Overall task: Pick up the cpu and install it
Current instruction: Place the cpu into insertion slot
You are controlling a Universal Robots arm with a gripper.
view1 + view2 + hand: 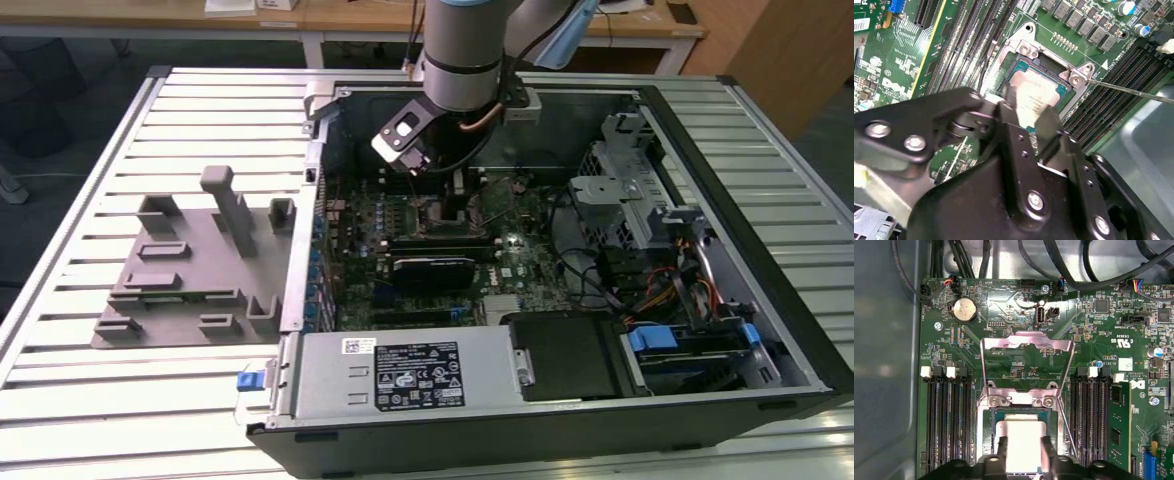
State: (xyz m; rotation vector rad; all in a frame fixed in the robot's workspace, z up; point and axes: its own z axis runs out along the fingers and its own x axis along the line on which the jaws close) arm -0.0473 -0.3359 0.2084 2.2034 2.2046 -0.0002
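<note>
Gripper (1024, 454) set low over the green motherboard (1004, 295), inside the open computer case (747, 260). Open grip in both wrist views: black fingers (1002, 452) still open over the cpu (1021, 437), just starting to close, not yet holding it. Silver top of the cpu turned up, its thin darker rim lying within the metal frame of the socket (1019, 401), between the two banks of memory slots (946, 420). Cannot tell whether fully seated in the socket. Load plate (1026, 342) swung open, standing up just beside the socket. Thin lever rod (1134, 90) loose, slanting away from one corner of the socket frame. Round coin battery (964, 310) on the board, well apart from the socket. Arm (461, 50) coming down from the upper middle of the exterior view into the case. Grey holder block (187, 270) on the slatted table (80, 400) at the exterior view's left, beside the case and apart from the gripper.
</note>
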